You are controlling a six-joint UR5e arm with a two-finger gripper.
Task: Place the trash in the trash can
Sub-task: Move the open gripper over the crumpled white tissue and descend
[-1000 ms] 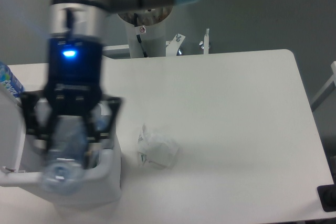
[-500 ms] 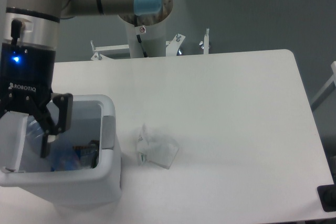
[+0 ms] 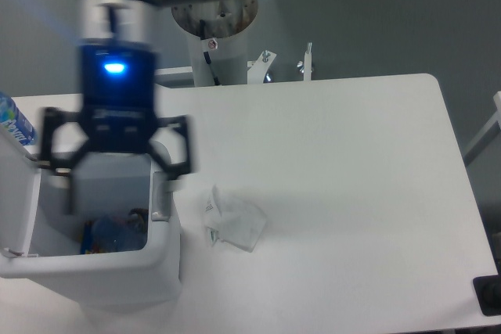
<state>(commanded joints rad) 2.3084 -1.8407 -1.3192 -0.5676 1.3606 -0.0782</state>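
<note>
table (image 3: 344, 193): white top w/ rounded corners, fills most of your view; grey floor behind it.
arm (image 3: 117, 5): grey UR5e w/ a pale blue cap at top, motion-blurred, comes in from top left. Black wrist block shows a lit blue LED.
trash can (image 3: 160, 260): white boxy bin, rounded corners, at front-left corner of table. Lid is swung up at the left side, so you look straight down inside. Grey latch tab sits on the right rim, facing the napkin.
gripper (image 3: 117, 170): black 2-finger, above the bin's open mouth. Jaws spread wide, one finger over the left wall, the other near the right rim by the latch. Nothing between them. Blurred, so finger detail is soft.
clear bottle (image 3: 117, 236): inside the can, low on the floor of it. You see a bluish see-thru shape only; cap end and lie can't be told. Dark bits beside it, too murky to name.
napkin (image 3: 233, 220): crumpled white paper, peaked and folded, w/ small dark print on its left edge. Lies on the table just right of the can, apart from it, not touched by gripper. Low contrast vs. the white top; you mostly read it by its shadowed creases.
blue-label bottle (image 3: 12, 119): only a sliver at far left edge, behind the raised lid; blue label w/ white lettering.
bracket (image 3: 305, 64): small metal hardware past table's back edge, near the arm's white base post.
</note>
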